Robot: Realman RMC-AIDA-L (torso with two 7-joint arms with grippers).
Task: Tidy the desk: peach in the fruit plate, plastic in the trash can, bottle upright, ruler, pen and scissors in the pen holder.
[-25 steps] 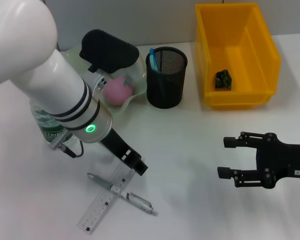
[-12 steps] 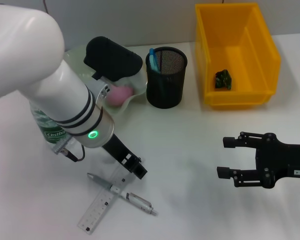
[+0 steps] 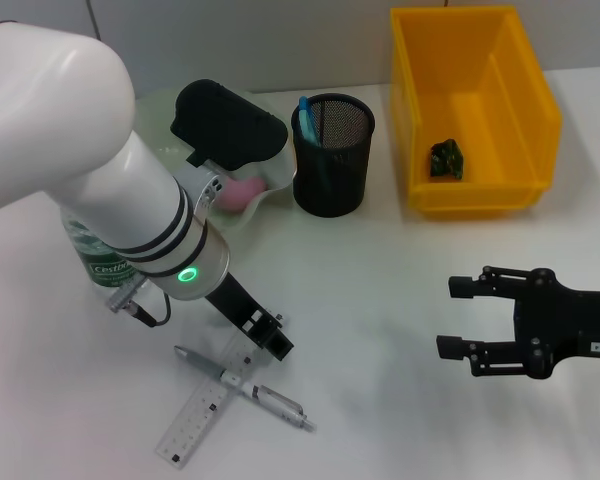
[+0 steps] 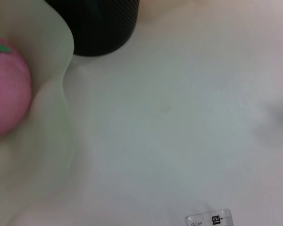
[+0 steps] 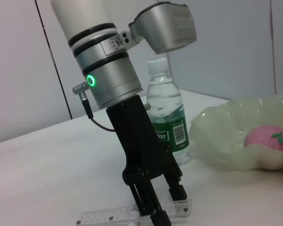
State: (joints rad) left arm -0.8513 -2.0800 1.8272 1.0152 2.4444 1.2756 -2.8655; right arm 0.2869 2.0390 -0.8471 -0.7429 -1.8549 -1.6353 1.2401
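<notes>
Two loose things lie nearest me on the white desk: a clear plastic ruler and a silver pen that crosses over it. My left pincer hangs just above the far end of the ruler, its black fingers spread wide apart with nothing between them; in the right wrist view the fingertips stand right over the ruler's edge, and I cannot tell whether they touch it. My right pincer waits over bare desk well off to the right, its fingers spread wide and holding nothing.

Behind my left arm a clear plastic water bottle with a green label stands upright near the desk's left side. Just beyond it sits the pale green wavy-rimmed fruit plate, and the pink peach with a green leaf lies inside it, partly hidden by my wrist in the head view. Right beside the plate, on its right, stands the black mesh pen holder with a blue-handled item sticking up in it; I cannot make out what that item is. Farthest back on the right sits the yellow plastic bin, serving as the trash can, with a small crumpled dark green scrap of plastic on its floor.
</notes>
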